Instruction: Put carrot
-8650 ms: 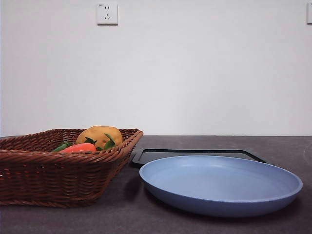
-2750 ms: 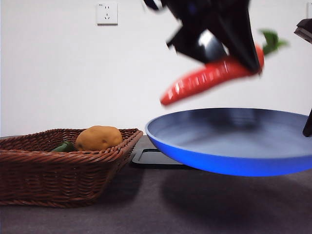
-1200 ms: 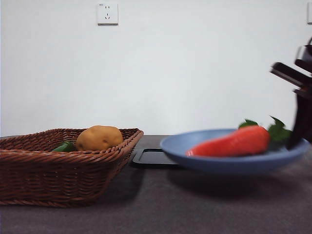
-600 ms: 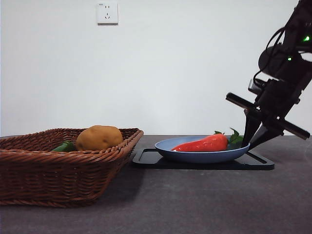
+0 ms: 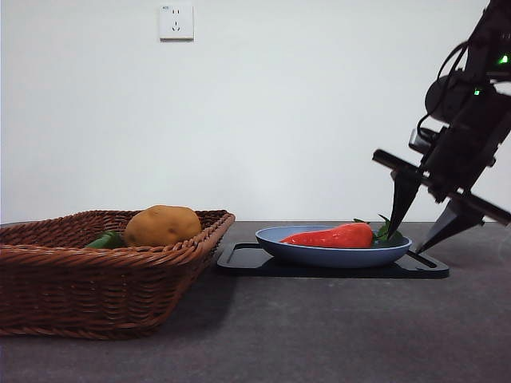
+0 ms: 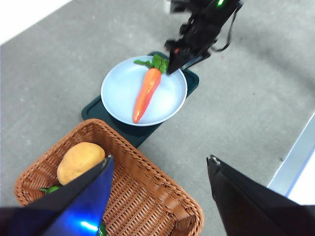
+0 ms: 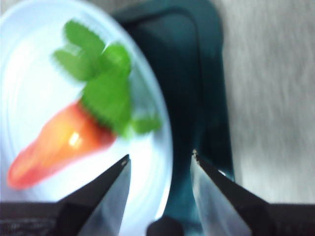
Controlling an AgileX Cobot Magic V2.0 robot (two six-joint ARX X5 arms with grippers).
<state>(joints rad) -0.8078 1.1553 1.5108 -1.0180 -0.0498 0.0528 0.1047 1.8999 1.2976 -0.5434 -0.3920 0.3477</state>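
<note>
Tilting right end effector (image 5: pixel 418 231), jaws apart, straddling plate (image 5: pixel 319 255) rim

The carrot (image 5: pixel 335 236), glossy red-orange with green leaves at its thick end, lies flat inside the blue plate (image 5: pixel 319 256), touching nothing else.

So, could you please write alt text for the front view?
A carrot lies on a blue plate set on a dark tray; the open right gripper is at the plate's rim. Beside them, a wicker basket holds a potato.
</note>
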